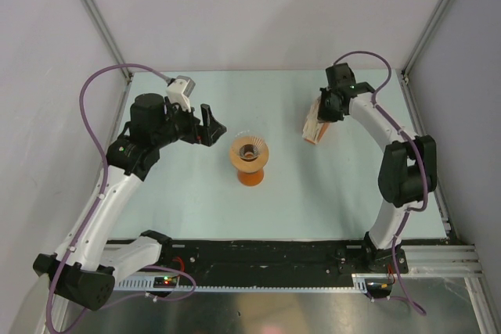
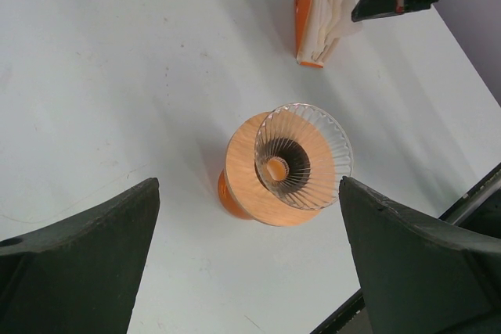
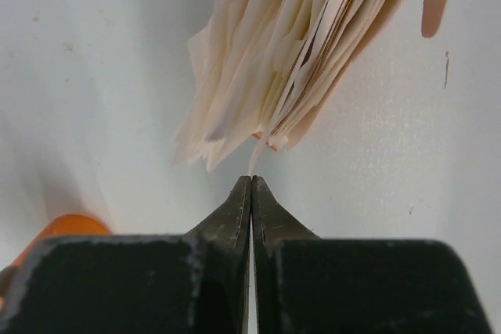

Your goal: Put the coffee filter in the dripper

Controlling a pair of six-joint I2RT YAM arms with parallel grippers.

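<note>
The dripper [image 1: 249, 152] is a tan ring with a dark centre hole on an orange base, standing mid-table. In the left wrist view the dripper [image 2: 291, 168] shows a clear ribbed cone. My left gripper [image 1: 210, 127] hovers just left of it, wide open [image 2: 249, 185] and holding nothing. My right gripper [image 1: 326, 112] is at the stack of filters [image 1: 315, 127]. Its jaws are shut [image 3: 251, 179] on the thin white edge of one coffee filter [image 3: 255, 159] that still reaches into the stack [image 3: 290, 52].
The filter stack [image 2: 325, 5] sits in an orange-edged holder at the back right of the pale table [image 1: 188, 201]. Grey walls close in the table on three sides. A black rail [image 1: 266, 256] runs along the near edge.
</note>
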